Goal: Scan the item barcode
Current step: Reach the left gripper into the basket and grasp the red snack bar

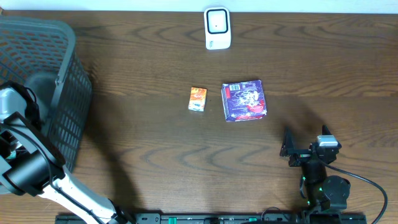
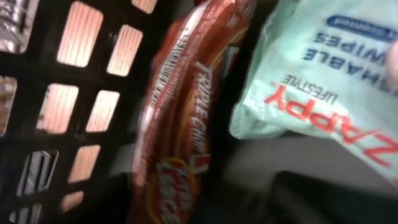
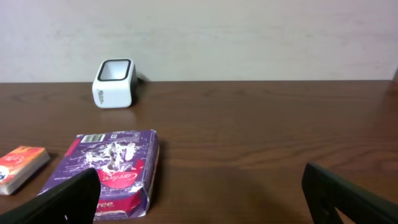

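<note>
My left arm reaches down into the grey basket; its gripper does not show from overhead. In the blurred left wrist view a red-brown snack packet stands on edge beside a pale green wipes pack. The packet's lower end lies between the dark fingers of my left gripper; how tightly they bear on it is unclear. My right gripper rests open over bare table at the front right. The white scanner stands at the back.
A purple pack and a small orange box lie flat mid-table. The basket's lattice wall is close on the left gripper's left side.
</note>
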`<action>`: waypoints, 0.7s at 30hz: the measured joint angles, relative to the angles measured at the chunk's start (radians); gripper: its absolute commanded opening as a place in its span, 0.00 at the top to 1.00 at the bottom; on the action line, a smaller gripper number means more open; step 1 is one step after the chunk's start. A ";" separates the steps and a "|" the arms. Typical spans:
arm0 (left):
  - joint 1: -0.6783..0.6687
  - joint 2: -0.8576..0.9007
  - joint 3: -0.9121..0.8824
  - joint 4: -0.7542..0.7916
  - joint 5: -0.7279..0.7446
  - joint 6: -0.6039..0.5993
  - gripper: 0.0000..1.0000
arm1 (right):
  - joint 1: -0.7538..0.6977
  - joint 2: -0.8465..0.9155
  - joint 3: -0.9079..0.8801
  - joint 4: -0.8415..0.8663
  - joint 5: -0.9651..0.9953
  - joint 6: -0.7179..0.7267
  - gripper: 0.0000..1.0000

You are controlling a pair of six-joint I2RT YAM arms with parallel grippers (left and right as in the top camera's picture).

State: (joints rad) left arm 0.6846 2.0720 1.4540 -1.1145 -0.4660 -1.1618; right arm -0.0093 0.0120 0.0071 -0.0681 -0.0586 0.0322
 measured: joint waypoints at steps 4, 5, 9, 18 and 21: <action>0.000 0.001 -0.018 -0.003 0.033 0.043 0.92 | 0.000 0.000 0.000 0.000 0.000 0.000 0.01; 0.000 0.003 -0.021 -0.002 0.041 0.047 0.92 | 0.000 0.000 0.000 0.000 0.000 0.000 0.01; 0.000 0.004 -0.021 -0.006 0.066 0.076 0.93 | 0.000 0.000 0.000 0.000 0.000 0.000 0.01; 0.002 -0.222 -0.014 0.010 0.220 0.169 0.93 | 0.000 0.000 0.000 0.000 0.000 0.000 0.01; 0.002 -0.408 -0.002 0.024 0.266 0.175 0.93 | 0.000 0.000 0.000 0.000 0.000 0.000 0.01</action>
State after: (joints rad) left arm 0.6865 1.6642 1.4525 -1.0908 -0.1997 -0.9871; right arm -0.0093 0.0120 0.0071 -0.0677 -0.0586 0.0322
